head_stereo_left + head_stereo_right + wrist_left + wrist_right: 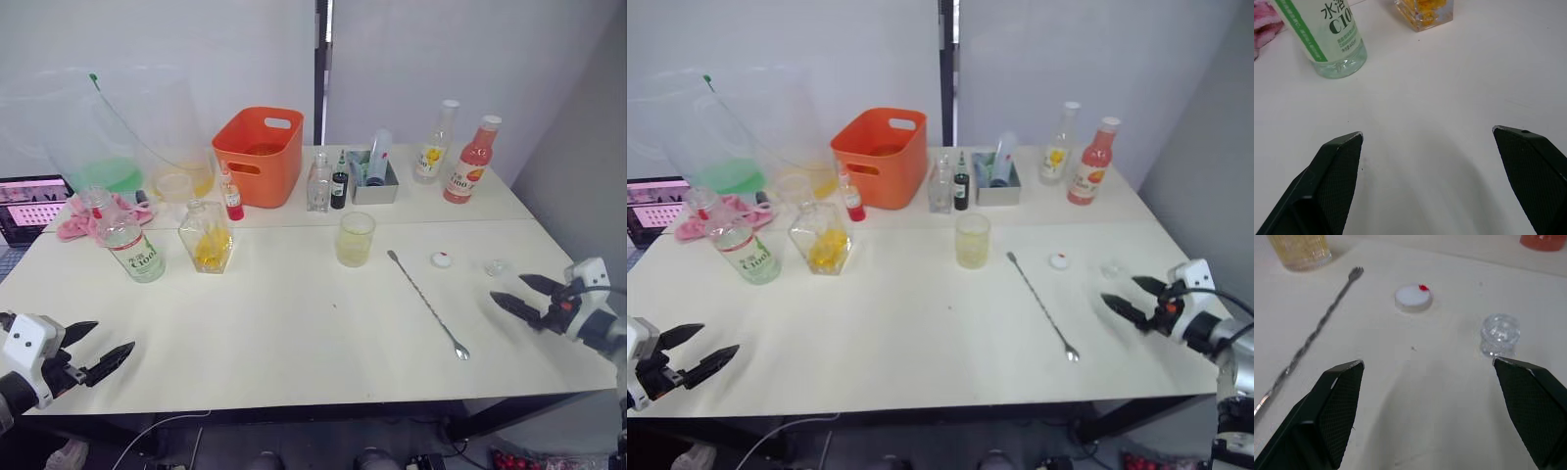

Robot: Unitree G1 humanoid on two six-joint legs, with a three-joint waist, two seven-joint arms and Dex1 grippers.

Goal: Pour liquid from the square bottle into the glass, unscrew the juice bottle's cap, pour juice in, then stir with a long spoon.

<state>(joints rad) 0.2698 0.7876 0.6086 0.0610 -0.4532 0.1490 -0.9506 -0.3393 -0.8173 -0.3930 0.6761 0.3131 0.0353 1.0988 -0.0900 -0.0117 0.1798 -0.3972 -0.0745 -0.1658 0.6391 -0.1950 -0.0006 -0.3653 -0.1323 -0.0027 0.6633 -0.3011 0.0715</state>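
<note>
Surface: cream table [294, 333] before a grey wall.
Hard to make out: clear stopper [1500, 334] just ahead of the right gripper [516, 293], nearly lost against the tabletop.
Cut off: juice bottle [1322, 34] ahead of the left gripper [103, 345], its top out of the wrist view.
Grippers: both released, fingers spread, empty.
Task things: square bottle [206, 236] beyond the left gripper; glass [355, 239], long spoon [426, 303], white cap [1414, 297] ahead of the right gripper.

I count one yellow-filled drinking glass [355, 239], one long twisted metal spoon [426, 303], one square glass bottle [206, 236], one green-labelled clear bottle [127, 243], two juice bottles far right [434, 143] [470, 161], one orange plastic basket [260, 155], and two loose caps [442, 259] [496, 266].
</note>
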